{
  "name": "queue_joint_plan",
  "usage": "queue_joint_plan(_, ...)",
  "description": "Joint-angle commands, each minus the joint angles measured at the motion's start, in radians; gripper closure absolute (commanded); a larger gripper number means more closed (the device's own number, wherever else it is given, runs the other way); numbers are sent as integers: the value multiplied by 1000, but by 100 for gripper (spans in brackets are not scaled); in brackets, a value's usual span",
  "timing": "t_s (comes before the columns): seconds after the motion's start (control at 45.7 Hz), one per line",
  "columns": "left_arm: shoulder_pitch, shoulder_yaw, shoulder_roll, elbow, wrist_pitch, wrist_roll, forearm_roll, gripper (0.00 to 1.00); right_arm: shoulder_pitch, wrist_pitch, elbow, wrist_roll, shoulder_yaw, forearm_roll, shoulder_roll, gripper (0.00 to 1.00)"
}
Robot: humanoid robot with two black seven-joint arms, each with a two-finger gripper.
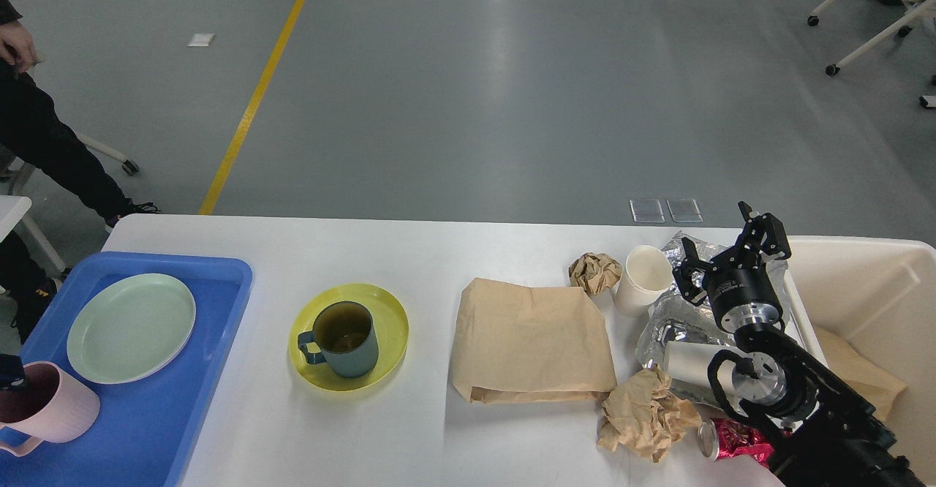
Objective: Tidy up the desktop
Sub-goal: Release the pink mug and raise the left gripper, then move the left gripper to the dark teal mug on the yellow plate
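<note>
Right gripper point(760, 232) hovers over the foil point(662, 326), fingers parted, empty. On the desktop point(439, 253) that foil looks light, crinkly, slippery; pinch a raised fold.

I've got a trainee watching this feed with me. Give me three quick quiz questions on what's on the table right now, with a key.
1. True or false: the teal mug stands on the yellow plate.
2. Which lies in the blue tray? A) brown paper bag B) green plate C) silver foil bag
3. Fill in: the white paper cup stands just right of a crumpled ball of brown ____.

Key: 1 true; 2 B, the green plate; 3 paper, the crumpled ball on the desktop.
</note>
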Motion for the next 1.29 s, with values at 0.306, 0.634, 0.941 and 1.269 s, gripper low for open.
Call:
queue_joint_plan(0.306, -385, 207, 10, -298, -25, 178, -15, 4, 0, 0, 0, -1, 0, 0, 0, 0)
queue_joint_plan(0.634, -940, 496, -114, -642, -30, 301, -127, 4, 0, 0, 0, 0, 0, 0, 0, 0)
queue_joint_plan(0.941, -1436, 610, -522, -992, -74, 301, -412, 4, 0, 0, 0, -1, 0, 0, 0, 0)
queue_joint_plan(1.269, -1635, 525, -753, -1116, -160, 307, -525, 10, 0, 0, 0, 0, 0, 0, 0, 0)
